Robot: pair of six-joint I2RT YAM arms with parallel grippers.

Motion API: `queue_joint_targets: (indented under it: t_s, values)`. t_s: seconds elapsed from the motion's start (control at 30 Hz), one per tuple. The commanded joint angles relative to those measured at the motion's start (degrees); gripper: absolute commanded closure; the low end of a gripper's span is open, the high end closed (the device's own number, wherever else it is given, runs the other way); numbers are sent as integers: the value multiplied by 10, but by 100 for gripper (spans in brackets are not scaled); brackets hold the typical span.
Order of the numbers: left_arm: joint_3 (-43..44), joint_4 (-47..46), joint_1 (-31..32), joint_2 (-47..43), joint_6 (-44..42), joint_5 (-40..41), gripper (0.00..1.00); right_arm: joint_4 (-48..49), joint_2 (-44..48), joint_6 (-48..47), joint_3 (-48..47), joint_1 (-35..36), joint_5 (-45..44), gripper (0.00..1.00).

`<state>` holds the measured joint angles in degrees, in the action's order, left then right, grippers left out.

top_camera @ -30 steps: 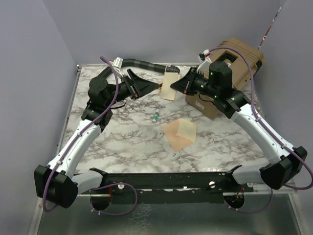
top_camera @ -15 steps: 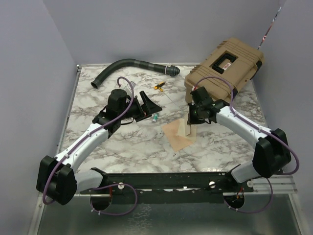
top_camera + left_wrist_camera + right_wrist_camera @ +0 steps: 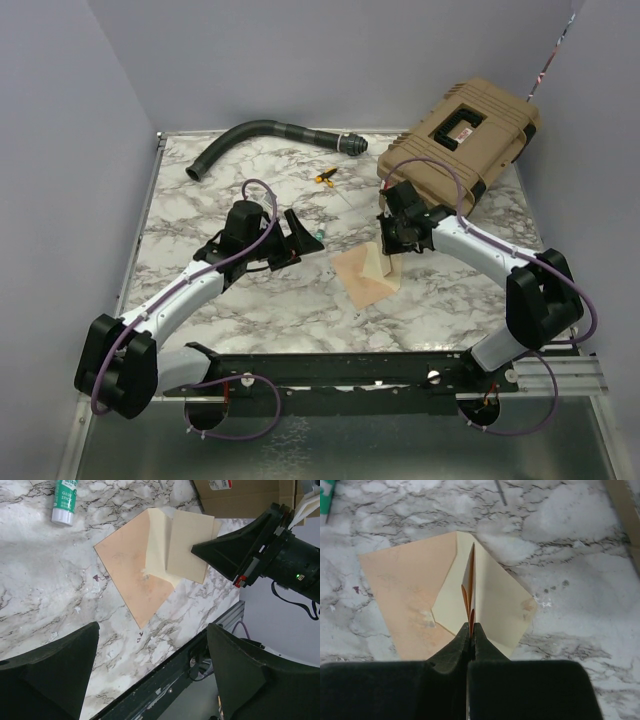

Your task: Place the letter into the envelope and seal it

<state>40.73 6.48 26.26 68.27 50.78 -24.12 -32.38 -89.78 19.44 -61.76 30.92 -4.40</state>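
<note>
The right gripper [image 3: 471, 627] was pressed shut on the letter [image 3: 187, 545], pinching one edge of the blank cream sheet so that it stood on edge rather than lying flat. In the right wrist view the sheet showed only as a thin upright line running away from the closed fingertips, while the left wrist view showed its full rectangular face with the black fingertips meeting at its right-hand border. Directly under the held sheet lay the envelope [image 3: 130, 565], flat on the marble table [image 3: 250, 300], peach side up toward the left arm and with a paler cream part spread open toward the right arm. The letter's lower edge met this cream part, though whether it had gone inside the pocket or merely rested on top could not be told. The left gripper [image 3: 153, 625] hung with its two fingers spread wide and nothing between them. It was aimed at the envelope from the left side but stood apart from it, touching neither paper. A green-and-white glue stick [image 3: 65, 500] lay on the marble just beside the left gripper's tip and near the envelope's far left corner. Well behind the right arm sat a tan case [image 3: 460, 135] at the table's far right corner, and a dark corrugated hose [image 3: 255, 135] curved along the far edge
</note>
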Motion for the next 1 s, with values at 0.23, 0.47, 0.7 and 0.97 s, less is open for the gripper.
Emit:
queue_joint_targets:
  t_s: [0.23,0.47,0.7,0.97]
  values:
    - [4,1,1,20,-31,-8,11,98,17,-150,69,-5,101,100]
    - [0,2,1,31,-30,-4,11,93,4,-62,83,-7,111,99]
    - [-20,5,2,35,-29,28,14,179,14,67,136,-2,171,99]
    - [-49,12,1,40,-25,52,17,229,25,136,139,6,176,99]
